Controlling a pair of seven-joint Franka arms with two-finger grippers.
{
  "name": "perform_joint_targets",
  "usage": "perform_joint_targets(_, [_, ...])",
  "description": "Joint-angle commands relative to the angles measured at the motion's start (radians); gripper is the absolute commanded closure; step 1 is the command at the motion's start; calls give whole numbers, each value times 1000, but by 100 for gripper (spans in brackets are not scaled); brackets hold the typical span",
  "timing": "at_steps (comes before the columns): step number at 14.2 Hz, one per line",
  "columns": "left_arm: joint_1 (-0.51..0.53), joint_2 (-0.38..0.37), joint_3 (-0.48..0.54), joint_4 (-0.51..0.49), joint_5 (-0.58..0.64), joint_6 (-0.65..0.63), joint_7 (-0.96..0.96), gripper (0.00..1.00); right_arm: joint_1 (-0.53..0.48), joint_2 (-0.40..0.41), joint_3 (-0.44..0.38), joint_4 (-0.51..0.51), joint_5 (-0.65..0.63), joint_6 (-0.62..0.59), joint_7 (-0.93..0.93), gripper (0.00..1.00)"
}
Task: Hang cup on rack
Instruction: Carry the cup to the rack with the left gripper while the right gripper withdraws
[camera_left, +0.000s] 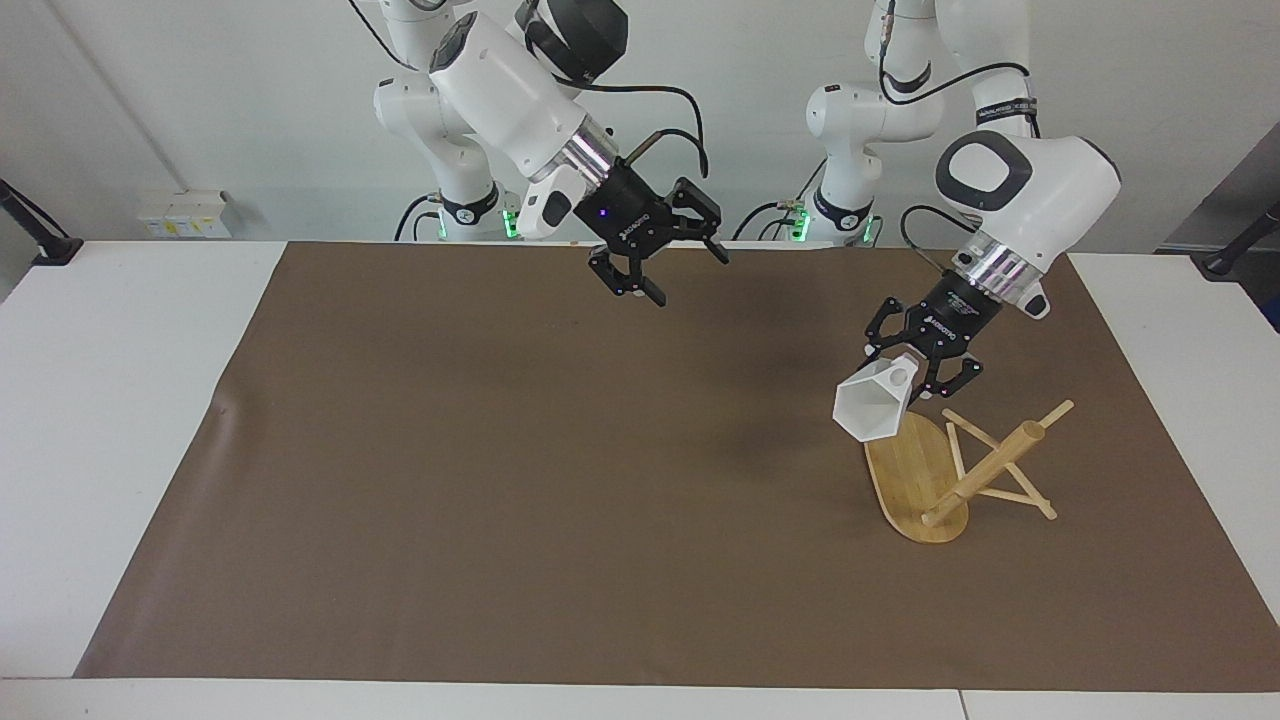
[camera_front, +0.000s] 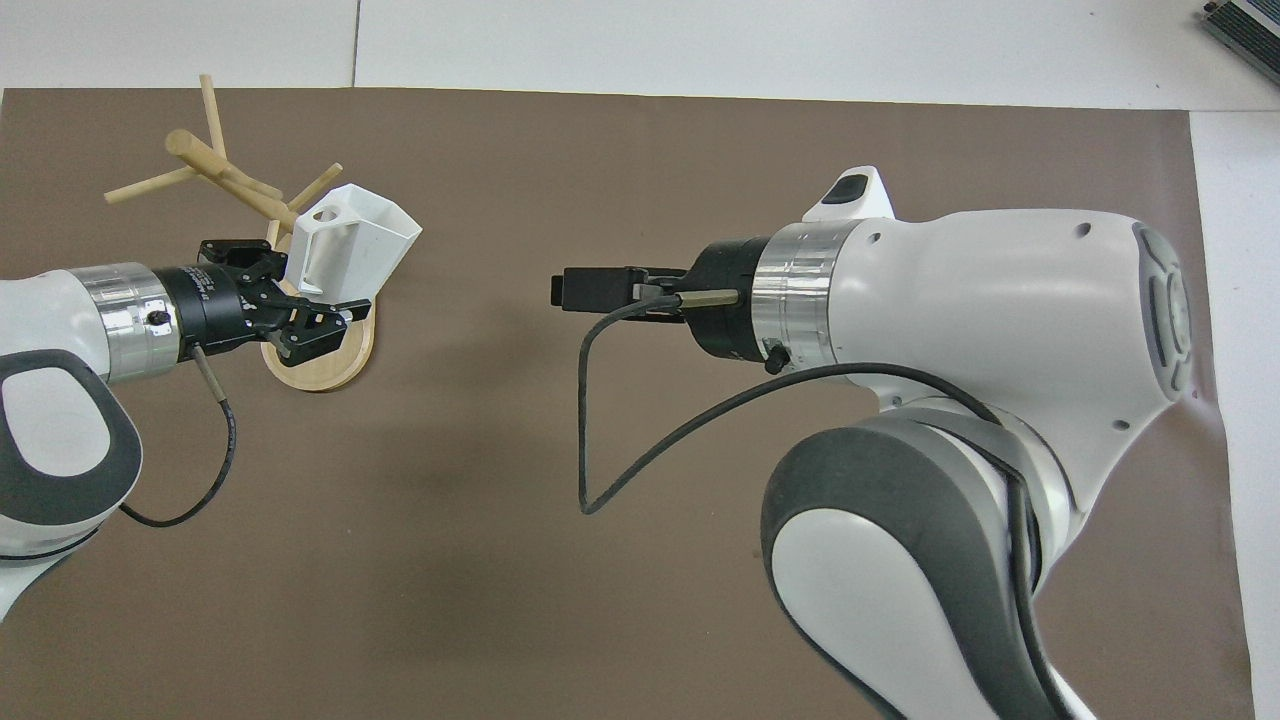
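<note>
Over the brown mat's left-arm end, the left gripper clamps the white faceted cup above the upright bamboo rack; its handle is on none of the pegs yet. The right gripper waits, fingers spread, holding nothing.

Faceted white cup held tilted in air over bamboo rack's oval base, rack upright on mat
</note>
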Motion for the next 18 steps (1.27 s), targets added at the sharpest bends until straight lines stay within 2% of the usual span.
perform_joint_targets(1, [-13, 6, 4, -14, 15, 58, -53, 100, -19, -2, 0, 1, -37, 1, -98, 0])
perform_joint_targets(7, [-41, 40, 3, -15, 12, 169, -157, 100, -68, -5, -7, 12, -108, -65, -267, 0])
perform_joint_targets(13, [-49, 52, 3, -14, 10, 209, -193, 100, -126, -14, -46, 48, -122, -247, -469, 0])
perform_joint_targets(16, [-47, 55, 4, -11, 10, 207, -197, 100, -129, -13, -65, 111, -233, -359, -511, 0])
perform_joint_targets(18, [-36, 54, 3, -5, 12, 187, -191, 100, -131, -13, -95, 125, -244, -410, -563, 0])
